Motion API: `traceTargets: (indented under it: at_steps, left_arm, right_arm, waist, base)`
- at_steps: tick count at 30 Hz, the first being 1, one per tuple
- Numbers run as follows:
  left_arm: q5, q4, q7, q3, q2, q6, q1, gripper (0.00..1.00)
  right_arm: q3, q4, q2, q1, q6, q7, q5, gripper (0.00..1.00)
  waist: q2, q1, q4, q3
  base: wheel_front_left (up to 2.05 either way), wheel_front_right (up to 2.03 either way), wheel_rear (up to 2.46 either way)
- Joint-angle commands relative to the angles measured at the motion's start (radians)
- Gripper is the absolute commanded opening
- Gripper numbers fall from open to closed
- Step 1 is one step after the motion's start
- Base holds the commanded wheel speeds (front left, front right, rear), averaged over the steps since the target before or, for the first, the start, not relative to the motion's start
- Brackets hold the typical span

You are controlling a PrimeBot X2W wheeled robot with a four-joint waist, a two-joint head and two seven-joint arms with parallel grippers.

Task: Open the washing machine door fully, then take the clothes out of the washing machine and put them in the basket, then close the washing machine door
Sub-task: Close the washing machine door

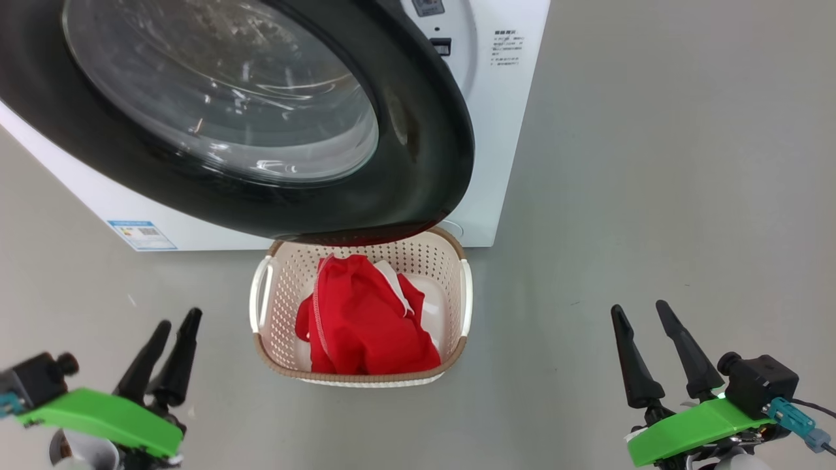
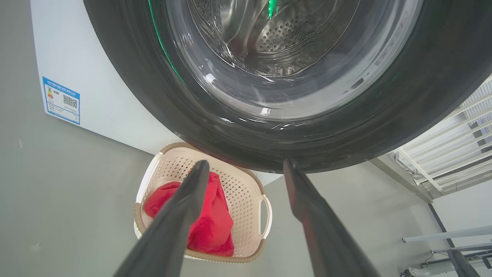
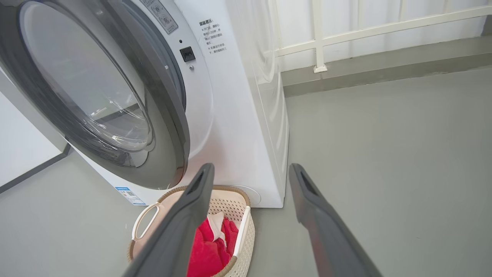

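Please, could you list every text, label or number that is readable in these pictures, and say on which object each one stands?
The blue label on the washing machine, at its lower corner: a square code and small print, too small to read.
The Chinese print on the white front beside the door: several lines, too small to read.
The grey panel label near the top: blurred.
On the basket and the clothes: no text seen.

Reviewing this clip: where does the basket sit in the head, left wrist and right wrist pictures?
Head view: basket at lower centre, under the washing machine door.
Left wrist view: basket lower left of centre, partly behind a dark finger.
Right wrist view: basket at the bottom edge, left of centre, partly behind a dark finger.
Shared landmark: blue label on the washing machine, left of the basket.
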Motion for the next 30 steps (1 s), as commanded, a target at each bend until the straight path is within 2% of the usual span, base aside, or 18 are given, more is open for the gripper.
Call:
traceTargets:
  at_steps: [1, 11, 25, 30]
  left_arm:
    - [0.027, -0.007, -0.012, 0.066, 0.023, -0.007, 0.008, 1.00]
    - [0.240, 0.001, -0.012, 0.247, -0.091, -0.007, 0.113, 1.00]
    - [0.704, -0.083, -0.012, 0.472, -0.238, -0.007, 0.204, 1.00]
    - [0.835, -0.121, -0.012, 0.533, -0.285, -0.007, 0.227, 1.00]
  right_arm:
    - [0.019, -0.021, -0.003, 0.005, 0.005, -0.006, -0.016, 1.00]
    - [0.005, -0.027, -0.003, 0.017, 0.005, -0.006, -0.017, 1.00]
    - [-0.008, -0.034, -0.003, 0.028, 0.005, -0.006, -0.018, 1.00]
    - [-0.007, -0.033, -0.003, 0.033, 0.005, -0.006, -0.018, 1.00]
  waist:
    - [0.0000, 0.0000, -0.002, -0.002]
    - [0.0000, 0.0000, -0.021, -0.006]
    - [0.0000, 0.0000, -0.043, -0.014]
    - [0.0000, 0.0000, -0.051, -0.019]
  base:
    - [0.00, 0.00, 0.00]
    - [0.00, 0.00, 0.00]
    - [0.00, 0.00, 0.00]
    - [0.00, 0.00, 0.00]
